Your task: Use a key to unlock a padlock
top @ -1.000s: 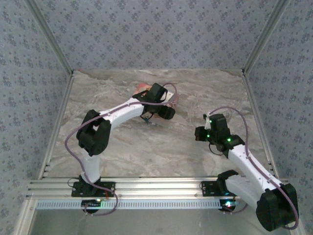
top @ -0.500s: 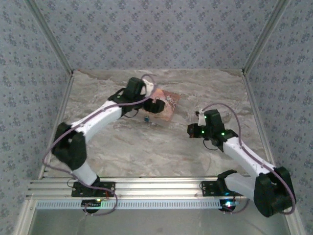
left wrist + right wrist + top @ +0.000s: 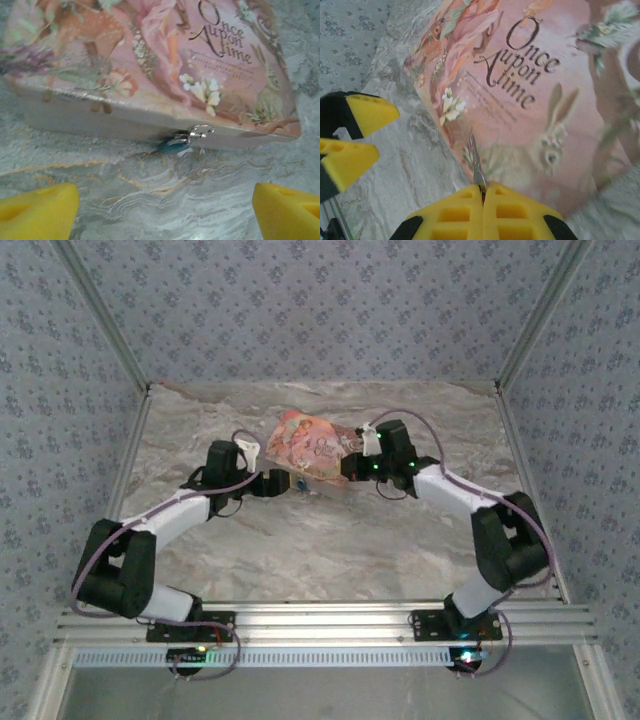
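Toward the far middle of the marble table [image 3: 330, 540], both grippers meet at the pink "Once Upon a Time" packet [image 3: 310, 445]. The right gripper [image 3: 482, 191] is pressed together on a thin silver key [image 3: 476, 167], its blade over the packet's edge. The left gripper [image 3: 165, 210] stands wide apart; a small teal-and-silver piece [image 3: 182, 140] lies just ahead, touching the packet's side. That teal-and-silver piece is the padlock.
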